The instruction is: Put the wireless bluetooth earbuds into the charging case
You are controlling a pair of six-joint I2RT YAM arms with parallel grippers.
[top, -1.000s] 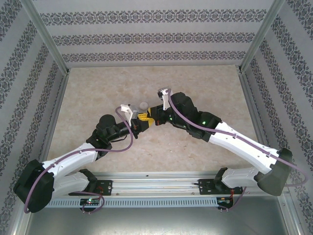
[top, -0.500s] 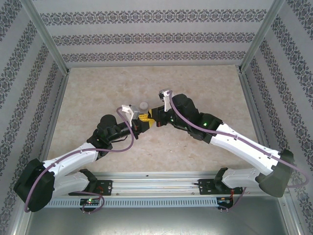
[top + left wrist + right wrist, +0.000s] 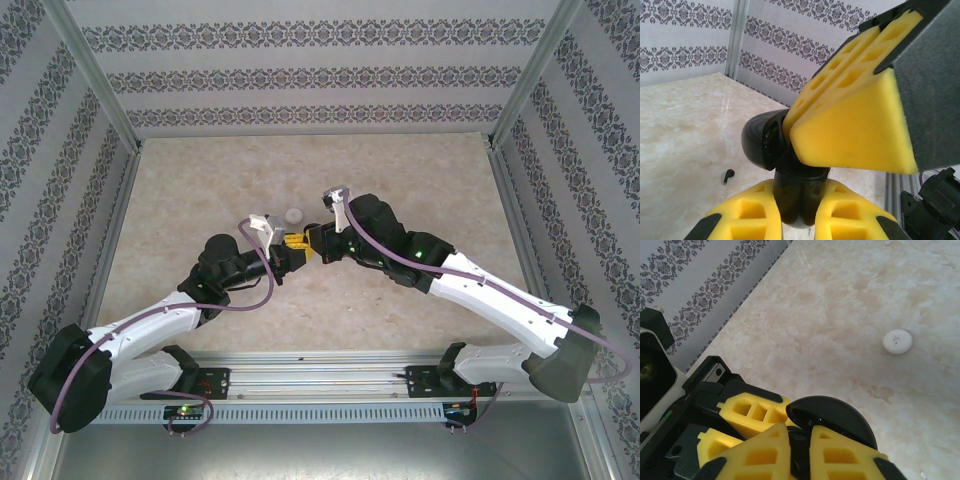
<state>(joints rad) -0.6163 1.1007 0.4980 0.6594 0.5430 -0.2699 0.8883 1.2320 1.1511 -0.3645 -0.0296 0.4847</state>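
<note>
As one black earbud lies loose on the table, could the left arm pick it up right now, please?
Probably not: the left gripper is shut on the black charging case, so it is occupied. The black earbud itself lies apart on the table, with the right arm over it.

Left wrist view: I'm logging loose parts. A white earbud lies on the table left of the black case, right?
No: the earbud lying on the table left of the black case is black, not white, as the left wrist view shows.
</note>
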